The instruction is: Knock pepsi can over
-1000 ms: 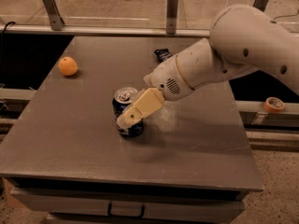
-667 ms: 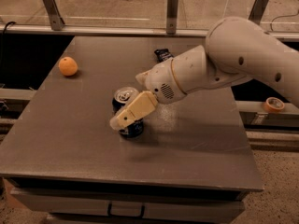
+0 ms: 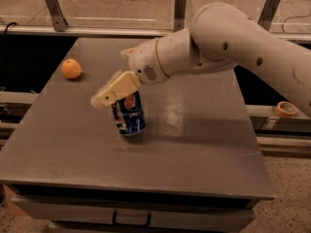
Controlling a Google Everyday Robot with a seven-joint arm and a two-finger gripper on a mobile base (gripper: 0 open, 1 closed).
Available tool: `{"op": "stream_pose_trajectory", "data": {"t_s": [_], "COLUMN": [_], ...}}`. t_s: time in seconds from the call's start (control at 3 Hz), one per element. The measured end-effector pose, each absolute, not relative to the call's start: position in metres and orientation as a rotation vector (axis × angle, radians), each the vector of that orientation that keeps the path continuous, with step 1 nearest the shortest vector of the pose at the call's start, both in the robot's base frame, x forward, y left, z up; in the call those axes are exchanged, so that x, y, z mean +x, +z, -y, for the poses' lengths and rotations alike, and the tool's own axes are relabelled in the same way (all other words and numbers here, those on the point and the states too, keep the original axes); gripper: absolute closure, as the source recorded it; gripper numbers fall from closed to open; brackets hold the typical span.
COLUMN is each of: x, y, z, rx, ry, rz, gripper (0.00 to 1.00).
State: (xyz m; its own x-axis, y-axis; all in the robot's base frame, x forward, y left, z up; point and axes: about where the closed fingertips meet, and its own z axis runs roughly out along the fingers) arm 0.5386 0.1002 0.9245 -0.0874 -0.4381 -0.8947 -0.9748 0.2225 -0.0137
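Observation:
The pepsi can (image 3: pixel 129 115) is dark blue with its round logo facing me. It stands near the middle of the grey table (image 3: pixel 204 144) and leans, its top tipped to the left. My gripper (image 3: pixel 108 95) is beige and reaches down-left from the white arm (image 3: pixel 228 47). It lies across the can's top and touches it, so the silver top is hidden behind it.
An orange (image 3: pixel 71 68) lies at the table's left side, well apart from the can. A roll of tape (image 3: pixel 285 109) sits on a ledge beyond the right edge. A rail with metal posts (image 3: pixel 180 8) runs behind the table.
The arm has swung left and the gripper has moved left across the can's top. The can, upright before, now leans.

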Motion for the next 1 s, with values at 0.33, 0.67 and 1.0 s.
{"op": "stream_pose_trajectory", "data": {"t_s": [0.33,0.67,1.0], "x": [0.574,0.592,0.600], "y": [0.955,0.963,0.950], "z": [-0.139,-0.158,-0.124], "rx": [-1.328,-1.326,-1.342], "ry": [0.795,0.786,0.706], "rz": [-1.600,-1.589,-1.644], "gripper": [0.00,0.00,0.00]}}
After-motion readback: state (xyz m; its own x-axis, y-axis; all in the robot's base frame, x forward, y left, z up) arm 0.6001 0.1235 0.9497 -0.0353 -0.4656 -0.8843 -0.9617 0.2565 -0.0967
